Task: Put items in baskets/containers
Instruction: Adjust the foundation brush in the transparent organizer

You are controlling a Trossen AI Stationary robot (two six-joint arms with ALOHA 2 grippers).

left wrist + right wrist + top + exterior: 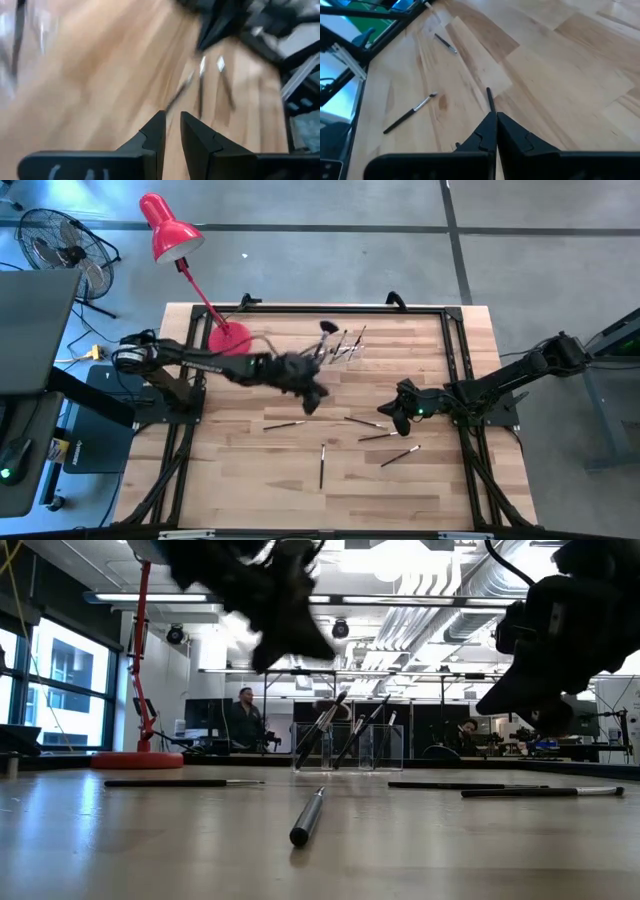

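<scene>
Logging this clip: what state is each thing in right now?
Left gripper: narrowly open, empty, above the table.
Right gripper: shut, empty.
Clear holder: upright, several brushes leaning inside.
Loose brushes: lying flat on the table.
Red lamp: standing.

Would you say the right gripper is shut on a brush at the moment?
No. The right gripper is shut on nothing, above the table.
</scene>
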